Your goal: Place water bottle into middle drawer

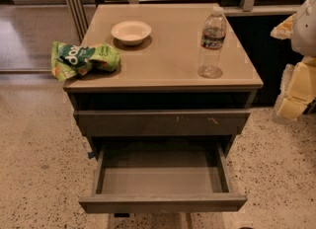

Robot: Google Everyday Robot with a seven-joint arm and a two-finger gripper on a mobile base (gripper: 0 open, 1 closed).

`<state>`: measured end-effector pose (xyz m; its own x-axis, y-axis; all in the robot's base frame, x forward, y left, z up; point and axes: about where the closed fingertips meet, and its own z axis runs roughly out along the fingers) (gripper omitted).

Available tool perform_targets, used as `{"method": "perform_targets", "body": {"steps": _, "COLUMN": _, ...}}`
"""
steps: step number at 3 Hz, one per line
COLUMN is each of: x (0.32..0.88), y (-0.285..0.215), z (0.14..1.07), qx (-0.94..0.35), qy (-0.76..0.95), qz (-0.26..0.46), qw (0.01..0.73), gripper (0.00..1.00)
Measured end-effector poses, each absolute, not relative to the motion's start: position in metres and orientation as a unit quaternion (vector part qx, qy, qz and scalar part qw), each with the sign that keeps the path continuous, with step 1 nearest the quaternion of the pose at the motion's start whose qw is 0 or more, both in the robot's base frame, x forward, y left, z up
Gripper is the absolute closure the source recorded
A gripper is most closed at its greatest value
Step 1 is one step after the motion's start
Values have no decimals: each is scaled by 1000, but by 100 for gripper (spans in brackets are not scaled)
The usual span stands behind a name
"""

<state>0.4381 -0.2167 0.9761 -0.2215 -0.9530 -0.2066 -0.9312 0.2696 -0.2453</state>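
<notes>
The water bottle [211,44] stands upright on the right side of the cabinet top [168,60]. It is clear and ribbed, with a white cap and a dark label band. The middle drawer [163,202] is pulled out wide below, and its smooth grey inside holds nothing. Above it is a shut drawer front with small pale scratches [163,123]. My gripper [292,102] hangs at the right edge of the view, beside the cabinet's right side. It is about level with the bottle's top, apart from it, and holds nothing that I can see.
A white bowl [131,31] sits at the back left of the cabinet top. A green snack bag [84,59] lies over the left edge. Speckled floor surrounds the cabinet. A railing and a dark wall stand behind.
</notes>
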Motion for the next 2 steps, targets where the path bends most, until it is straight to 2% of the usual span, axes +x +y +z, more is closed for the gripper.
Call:
{"method": "perform_targets", "body": {"steps": 1, "x": 438, "y": -217, "z": 976, "qx": -603, "qy": 781, "qz": -34, "qw": 159, "gripper": 0}}
{"method": "perform_targets", "body": {"steps": 2, "x": 463, "y": -228, "z": 978, "qx": -586, "qy": 788, "qz": -45, "qw": 185, "gripper": 0}}
